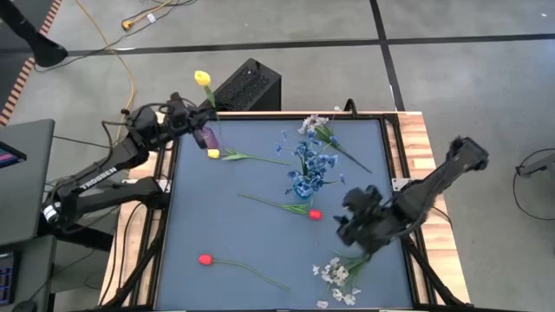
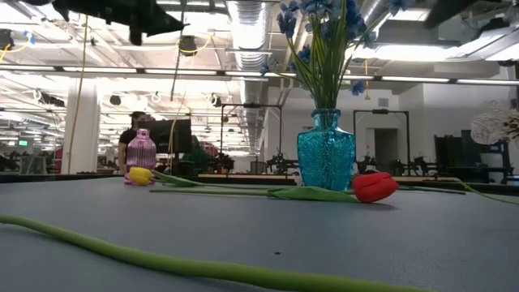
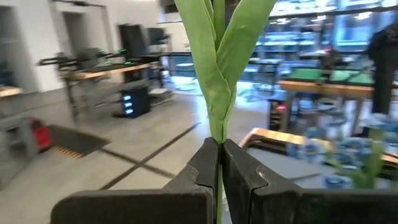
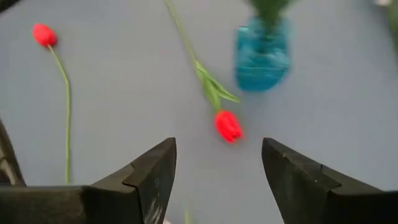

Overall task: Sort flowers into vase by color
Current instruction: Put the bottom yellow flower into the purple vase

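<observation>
yellow flower in my left grip: yellow bud (image 1: 202,79) on a thin green stem, raised over the table's far-left corner; in my left wrist view two long green leaves (image 3: 219,56) rise straight up out of my fingers
left gripper (image 1: 192,113): shut tight on that stem, fingers (image 3: 199,174) pinched together with the stem between them
purple vase (image 1: 208,136): small, upright, on the mat just beside my left gripper
second yellow flower (image 1: 214,153): lying flat near the purple vase, stem running toward the middle
blue sprigs (image 1: 309,156): small blossoms, standing in the blue glass vase (image 2: 326,159) at mat centre
red tulip near vase (image 4: 228,126): lying flat just in front of the blue vase, bud pointing toward my right side, ahead of my right fingers
other red tulip (image 1: 205,259): lying flat at the near-left of the mat, well apart from both grippers
white-lavender bunch, far (image 1: 314,126): lying flat beyond the blue vase
white-lavender bunch, near (image 1: 336,271): lying flat near the front edge, just beside my right gripper
right gripper (image 1: 355,227): jaws wide apart, holding nothing, over the mat's right side
table (image 1: 217,217): grey-blue mat
</observation>
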